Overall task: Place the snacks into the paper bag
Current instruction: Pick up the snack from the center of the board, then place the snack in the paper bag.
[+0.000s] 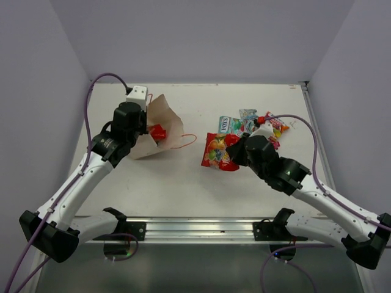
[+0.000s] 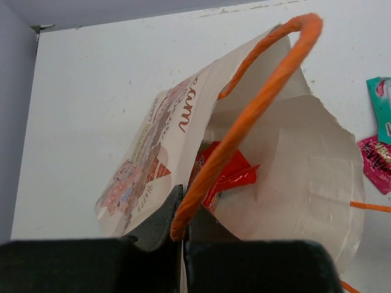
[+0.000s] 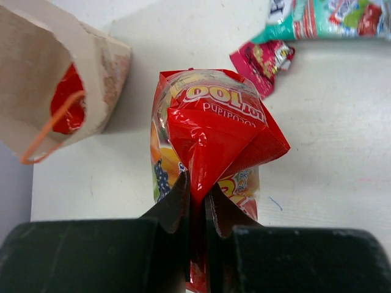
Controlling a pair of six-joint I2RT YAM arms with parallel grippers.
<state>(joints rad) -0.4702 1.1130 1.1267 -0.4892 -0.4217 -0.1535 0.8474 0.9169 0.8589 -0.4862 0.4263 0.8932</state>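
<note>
The cream paper bag (image 1: 164, 119) lies on its side at the left with its mouth toward the middle; a red packet (image 1: 157, 132) sits inside it. My left gripper (image 2: 178, 227) is shut on the bag's orange cord handle (image 2: 256, 104) and rim, holding the mouth open. My right gripper (image 3: 197, 195) is shut on a corner of a large red snack packet (image 3: 214, 128), which also shows in the top view (image 1: 219, 151). Other snacks lie behind it: a teal-white FOX'S packet (image 1: 229, 125), a magenta one (image 3: 264, 58) and multicoloured ones (image 1: 272, 127).
The bag's second orange cord handle (image 1: 186, 141) trails on the white table between the bag and the packets. Grey walls close in the table on the left, back and right. A metal rail (image 1: 195, 229) runs along the near edge.
</note>
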